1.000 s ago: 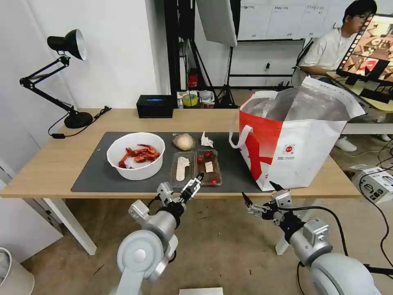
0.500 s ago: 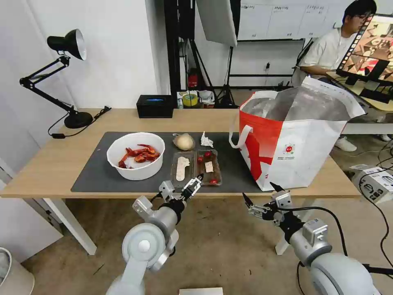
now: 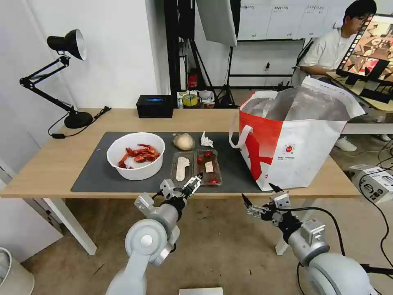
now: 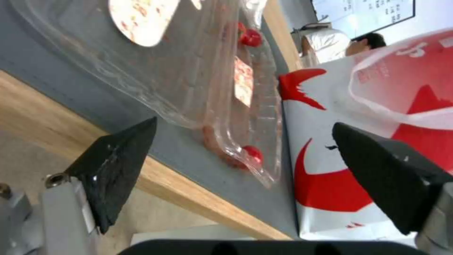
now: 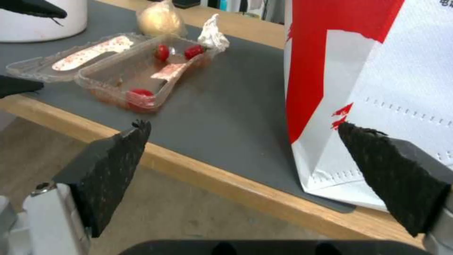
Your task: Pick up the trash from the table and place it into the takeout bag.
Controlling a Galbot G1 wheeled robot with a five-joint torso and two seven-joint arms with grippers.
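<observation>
On the dark grey mat [image 3: 98,172] of the table [image 3: 49,168] stands a white bowl [image 3: 136,157] of red crayfish shells. Beside it lies a clear hinged tray [image 3: 197,167] [image 4: 198,74] [image 5: 137,72] with red scraps. Behind them sit a beige wrapped lump [image 3: 184,141] [image 5: 160,19] and a crumpled tissue [image 3: 206,140] [image 5: 212,32]. The takeout bag [image 3: 290,139] [image 4: 330,177] [image 5: 377,71] stands open at the right. My left gripper [image 3: 191,185] [image 4: 245,123] hangs open just before the table's front edge, facing the tray's near end. My right gripper [image 3: 258,194] [image 5: 243,124] is open in front of the edge, near the bag's corner.
A black desk lamp [image 3: 67,82] stands at the table's back left and a black tissue box [image 3: 154,106] at the back middle. A cardboard box [image 3: 376,182] lies on the floor to the right. A white bin [image 3: 12,274] sits on the floor at the lower left.
My left arm has crept forward and slightly down toward the tray's near end. The right arm has barely shifted. Nothing on the table has moved.
</observation>
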